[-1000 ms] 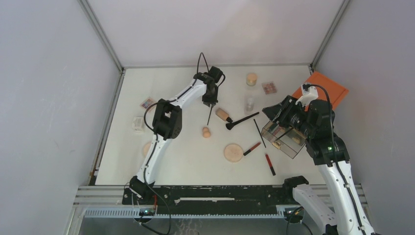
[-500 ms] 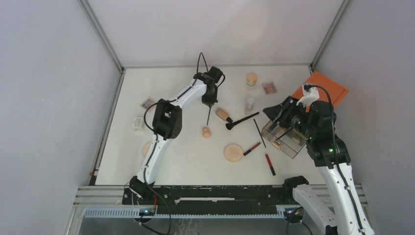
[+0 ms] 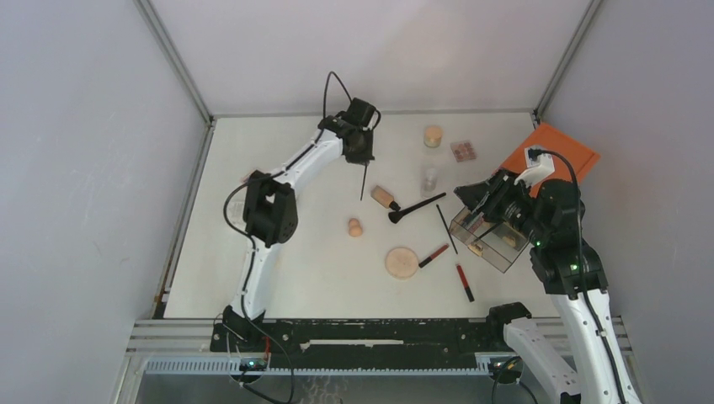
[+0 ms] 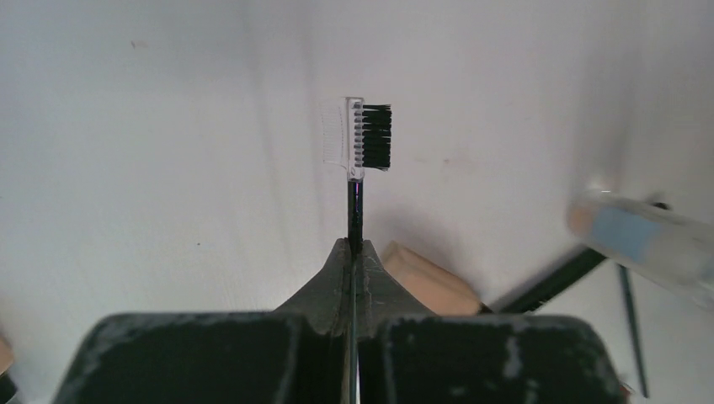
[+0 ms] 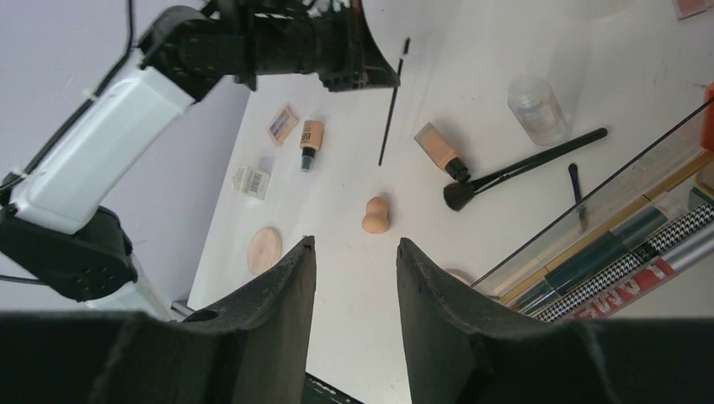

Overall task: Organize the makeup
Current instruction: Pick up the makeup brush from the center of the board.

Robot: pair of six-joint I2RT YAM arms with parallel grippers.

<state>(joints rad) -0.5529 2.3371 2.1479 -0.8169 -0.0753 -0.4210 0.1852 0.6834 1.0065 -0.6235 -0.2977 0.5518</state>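
**A:** My left gripper [image 4: 354, 248] pinches the brush [image 4: 368, 139] handle, bristles straight ahead of it. Tips?

**B:** Thin grip, so I'd swing slow. Right gripper's [image 5: 354, 244] open and empty, a clear box just beside it.

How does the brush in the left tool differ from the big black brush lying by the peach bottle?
The thin brush is pinched in the shut left tool; the big brush lies flat, untouched. The thin brush has a slim stem and a small head, clear comb on one side, short black bristles on the other; the big brush has a thicker handle and bushy tip. Both are black.
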